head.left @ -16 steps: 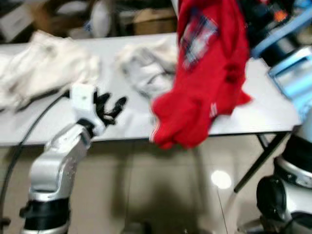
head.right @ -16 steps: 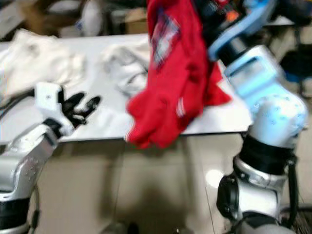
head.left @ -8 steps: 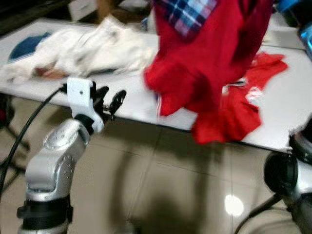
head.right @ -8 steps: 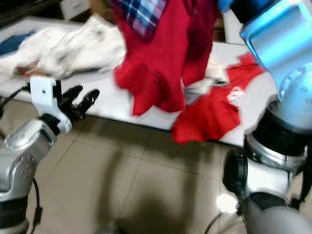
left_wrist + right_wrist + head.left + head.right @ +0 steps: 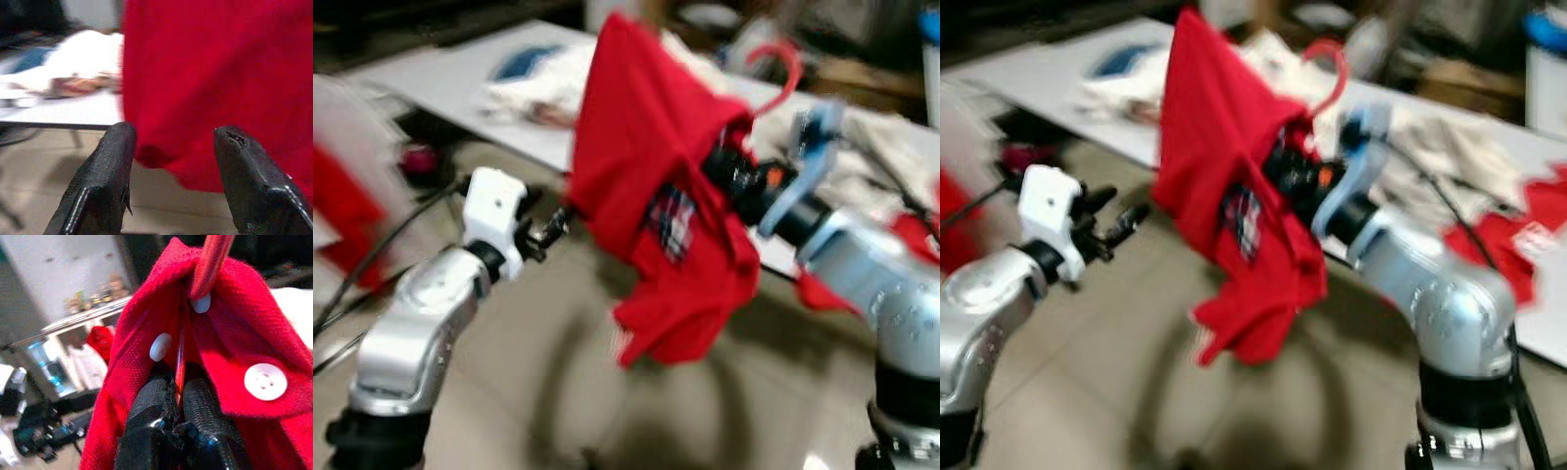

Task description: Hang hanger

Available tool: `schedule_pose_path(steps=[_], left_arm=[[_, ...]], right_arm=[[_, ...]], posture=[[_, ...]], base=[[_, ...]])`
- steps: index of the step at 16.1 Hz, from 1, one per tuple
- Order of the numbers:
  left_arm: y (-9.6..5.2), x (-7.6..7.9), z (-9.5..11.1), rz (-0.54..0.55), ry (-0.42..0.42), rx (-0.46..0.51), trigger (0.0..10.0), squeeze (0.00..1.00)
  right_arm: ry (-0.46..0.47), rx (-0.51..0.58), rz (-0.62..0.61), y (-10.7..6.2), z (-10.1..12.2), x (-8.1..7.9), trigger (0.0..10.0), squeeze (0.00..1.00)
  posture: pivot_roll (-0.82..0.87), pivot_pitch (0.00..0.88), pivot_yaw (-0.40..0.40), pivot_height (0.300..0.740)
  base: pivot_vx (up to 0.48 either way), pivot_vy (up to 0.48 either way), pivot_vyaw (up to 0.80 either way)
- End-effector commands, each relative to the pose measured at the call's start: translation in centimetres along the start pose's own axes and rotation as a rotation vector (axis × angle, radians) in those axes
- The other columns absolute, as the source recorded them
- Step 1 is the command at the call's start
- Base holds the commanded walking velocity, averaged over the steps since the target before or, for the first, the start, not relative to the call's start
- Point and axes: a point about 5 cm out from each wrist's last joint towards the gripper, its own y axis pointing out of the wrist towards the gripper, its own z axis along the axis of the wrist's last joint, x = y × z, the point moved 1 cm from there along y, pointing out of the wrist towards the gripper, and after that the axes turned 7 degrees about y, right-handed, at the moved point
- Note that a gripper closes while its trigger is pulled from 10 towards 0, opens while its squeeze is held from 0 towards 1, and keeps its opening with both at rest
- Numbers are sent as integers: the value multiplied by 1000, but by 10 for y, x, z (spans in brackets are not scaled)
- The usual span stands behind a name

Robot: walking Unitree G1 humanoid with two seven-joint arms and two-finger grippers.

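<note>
The right gripper is clamped tight on the red hanger, its two black fingers pressed together on the thin red shaft just below the collar of a red polo shirt that hangs on it. In the right wrist view the shirt's placket lies right against the fingers, with white buttons beside and above them, and the hanger's neck rises out of the collar straight beyond the fingertips. From the head views the hanger's hook curls up above the shirt and above the right gripper, and the shirt is held in the air in front of the long white table, its lower folds drooping toward the tiled floor. A plaid lining patch shows on the shirt's inner side.

The left gripper is raised just beside the hanging shirt, on the side away from the right gripper; its fingers stand well apart with nothing between them, pointing at the red cloth close ahead. White garments are heaped on the table behind the shirt. The head views are blurred.
</note>
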Motion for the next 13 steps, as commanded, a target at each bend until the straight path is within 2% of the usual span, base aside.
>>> schedule_pose_path(steps=[1, 3, 4, 6, 9, 11, 13], left_arm=[[1, 0, 7, -16, -4, 22, 10000, 0], [8, -12, 18, 1, -19, 67, 10000, 0], [10, -15, 17, 25, -17, 49, 10000, 0], [9, -19, 4, 69, -5, -20, 10000, 0], [3, -18, -19, 90, 47, -137, 10000, 0], [2, -19, -30, 81, 91, -179, 10000, 0], [7, -16, -33, 79, 66, -172, 10000, 0]], right_arm=[[-51, 17, -6, -3, 1, -2, 10000, 0], [-85, 39, -5, -3, -2, -9, 10000, 0], [-78, 41, -38, -3, -5, -4, 10000, 0], [-113, -17, -114, -5, -22, 9, 10000, 0], [-229, -161, -302, -10, -53, 40, 10000, 0], [-275, -179, -298, -4, -57, 38, 10000, 0], [-314, -183, -313, -3, -59, 41, 10000, 0]], posture=[[-137, 0, 39, 740], [-143, 0, 58, 740], [-141, 0, 61, 740], [-139, 0, 59, 740], [-119, 0, 49, 740], [-129, 0, 53, 740], [-139, 0, 64, 740]], base=[[0, 0, 800], [0, 0, 800], [0, 0, 800], [0, 0, 800], [0, 0, 800], [0, 0, 800], [0, 0, 800]])
